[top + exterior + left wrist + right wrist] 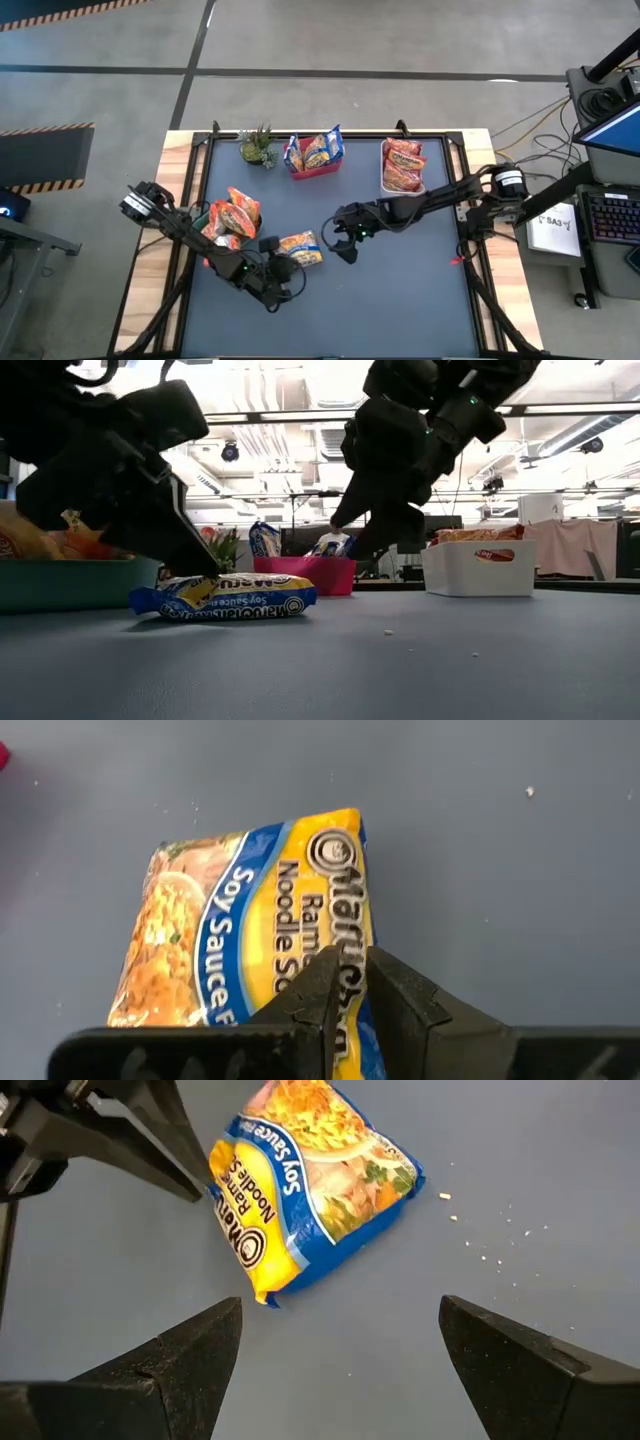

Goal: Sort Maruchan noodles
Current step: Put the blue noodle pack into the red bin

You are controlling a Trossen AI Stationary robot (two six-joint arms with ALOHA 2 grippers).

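A yellow-and-blue Maruchan noodle packet (302, 247) lies flat on the dark mat near the table's middle, also seen in the low view as the packet (225, 598). My left gripper (350, 965) comes in from the table's left, slanting down, and is shut on the packet's yellow end. My right gripper (339, 243) hangs open just to the packet's right and above the mat, with nothing between its fingers (200, 1350). The right wrist view shows the packet (315, 1180) ahead of it. My left gripper pinches the packet's yellow end (352, 935), near a corner, between its two fingers. The fingers (185, 1165) come slanting down from the table's left and near side. The packet lies with its underside on the mat (230, 612).
A teal bin (205, 215) at the left holds orange and red packets. A pink bin (315, 170) at the far middle holds yellow-and-blue ones, and a white bin (384, 165) at the far right holds orange ones. A small green plant (258, 147) stands at the far left. Crumbs (490, 1245) dot the mat.
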